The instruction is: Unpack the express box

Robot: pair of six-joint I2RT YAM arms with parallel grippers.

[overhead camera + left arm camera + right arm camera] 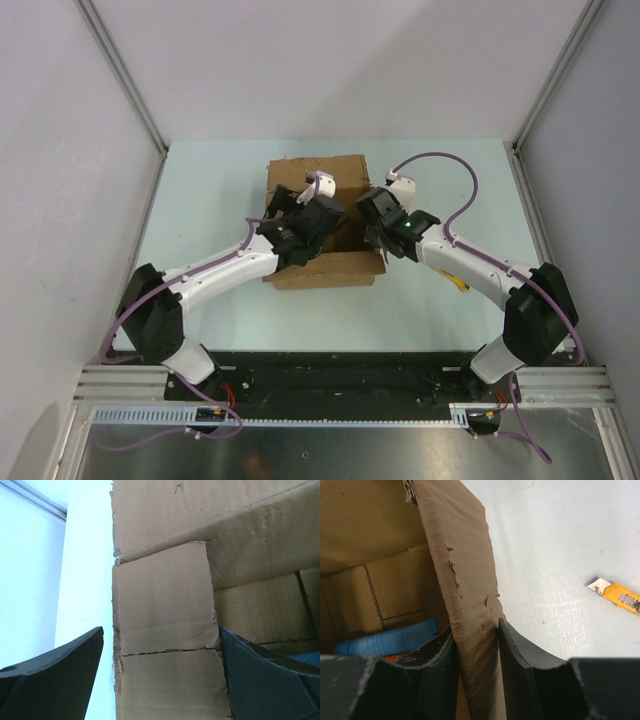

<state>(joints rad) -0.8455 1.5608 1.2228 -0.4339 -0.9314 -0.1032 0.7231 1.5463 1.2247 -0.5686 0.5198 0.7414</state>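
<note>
Brown corrugated cardboard fills both wrist views: the express box (318, 172) sits in the middle of the tabletop (560, 540), top open, flaps standing up.

The right hand (476, 626) is clamped on the box's upright side panel, one finger inside and one outside. The left hand (161, 630) is spread wide, its fingers on either side of a torn corner flap and gripping nothing.

The step in hand looks like spreading or steadying the opening — the contents have not yet been lifted out.

Inside, low in the right wrist view, lies a blue packet (390, 640) with a sliver of something orange (395, 657) beneath it; what else the box holds cannot be told. A yellow utility knife (617, 596) lies on the tabletop at the right edge of that view, apart from the box.

Next, one hand probably has to hold the box still while the other reaches down past the flaps — a tight entry, with cardboard likely to snag the fingers.
</note>
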